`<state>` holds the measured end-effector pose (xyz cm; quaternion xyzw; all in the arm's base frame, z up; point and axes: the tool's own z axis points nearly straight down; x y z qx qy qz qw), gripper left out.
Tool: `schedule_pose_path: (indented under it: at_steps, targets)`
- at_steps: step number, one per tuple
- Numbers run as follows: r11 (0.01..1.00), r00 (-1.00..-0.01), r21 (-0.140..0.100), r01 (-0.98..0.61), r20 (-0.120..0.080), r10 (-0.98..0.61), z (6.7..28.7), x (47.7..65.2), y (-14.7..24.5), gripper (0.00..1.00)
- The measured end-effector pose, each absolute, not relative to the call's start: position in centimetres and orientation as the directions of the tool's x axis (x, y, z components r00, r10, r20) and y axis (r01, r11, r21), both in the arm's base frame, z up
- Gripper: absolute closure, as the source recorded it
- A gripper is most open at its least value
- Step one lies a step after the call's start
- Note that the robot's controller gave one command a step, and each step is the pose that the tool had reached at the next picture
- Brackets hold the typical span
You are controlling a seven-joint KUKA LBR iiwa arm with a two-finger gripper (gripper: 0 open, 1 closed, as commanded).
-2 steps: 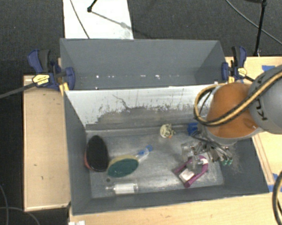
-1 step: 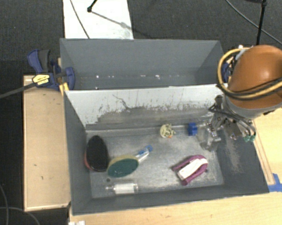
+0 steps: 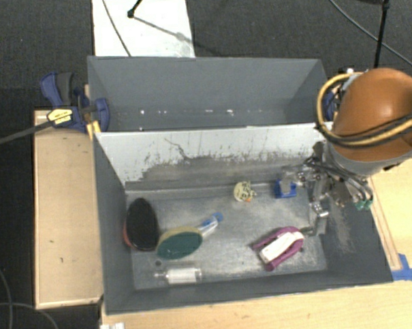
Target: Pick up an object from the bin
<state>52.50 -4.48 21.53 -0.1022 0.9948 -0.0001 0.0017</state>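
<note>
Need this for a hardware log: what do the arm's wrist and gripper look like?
The wrist wears a rounded, dome-shaped orange-brown cover, with yellow and black cables looped around it. Beneath it, the gripper is a cluttered assembly of dark and silvery metal parts, slim at its lower end.

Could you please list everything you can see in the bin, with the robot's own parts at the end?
bin: one, grey, middle of the view
oval thing: one, black, floor, left side
oval disc: one, dark green with a pale rim, beside the black one
stick: one, clear and blue, by the disc's upper right
tube: one, clear, front left
flat item: one, purple and white, front right
small lump: one, yellowish white, back middle
block: one, blue, back right
tool: one, grey metal, over the bin's right side
wrist cover: one, orange, above the tool
</note>
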Motion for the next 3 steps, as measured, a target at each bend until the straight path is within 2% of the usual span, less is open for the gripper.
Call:
schedule_pose_path:
  at_steps: [1, 2, 3]
  targets:
    - [0.968, -0.968, 0.004, -0.25, 0.007, -0.25, 12.5, 48.6, -2.7, 0.0]
    - [0.963, -0.963, -0.001, -0.269, -0.002, -0.269, 6.8, 49.1, -6.0, 0.0]
    - [0.962, -0.962, 0.0, -0.275, -0.003, -0.275, 7.0, 49.1, -5.8, 1.0]
